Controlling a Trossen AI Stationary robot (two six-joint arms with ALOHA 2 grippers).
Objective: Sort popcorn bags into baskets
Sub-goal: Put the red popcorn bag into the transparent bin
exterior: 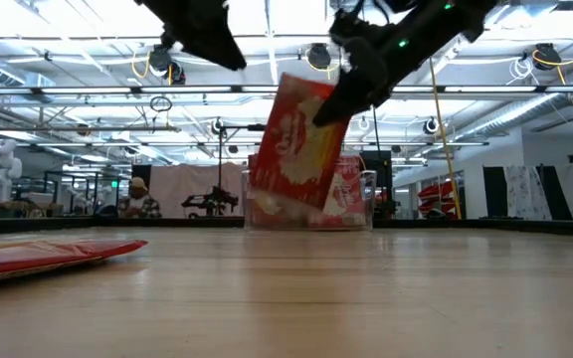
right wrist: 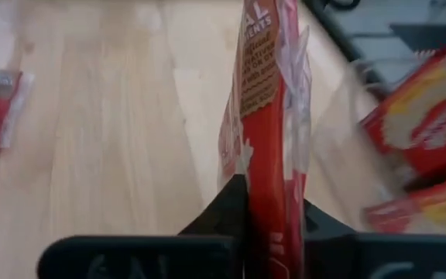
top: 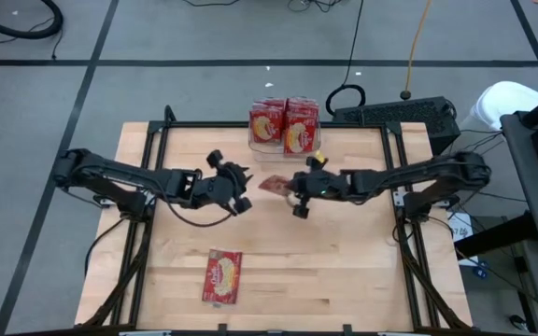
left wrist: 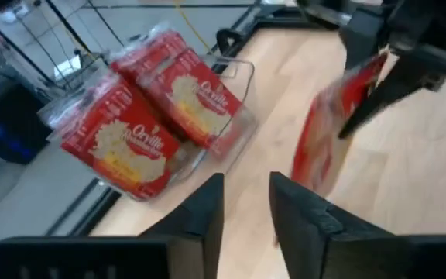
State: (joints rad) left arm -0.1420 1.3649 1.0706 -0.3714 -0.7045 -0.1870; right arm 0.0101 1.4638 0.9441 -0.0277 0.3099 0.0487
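- Your right tool [top: 299, 199] is over the middle of the desk [top: 344, 280], its fingers [right wrist: 231, 203] pressed together on a red popcorn bag [top: 274, 185], seen edge-on in the right wrist view with the bag [right wrist: 265, 116] standing up between them.
- From desk height that bag [exterior: 294, 139] hangs clear of the wood, tilted, with the right tool [exterior: 351, 85] gripping its upper corner.
- Your left tool [top: 236, 189] sits just beside the same bag, on its other side; its fingers [left wrist: 200, 213] stand a little apart with nothing between them, and the bag [left wrist: 327, 132] shows just ahead of them.
- The clear basket [top: 283, 142] stands at the far edge of the desk, beyond both tools, with popcorn bags in it upright in two rows side by side [top: 266, 121] [top: 301, 121].
- In the left wrist view the basket [left wrist: 235, 132] shows the two front bags leaning against each other, their printed fronts facing out.
- One more bag [top: 221, 276] lies flat on the near part of the desk, on your left arm's side, well apart from both tools; it shows at the edge of the low view [exterior: 48, 254].
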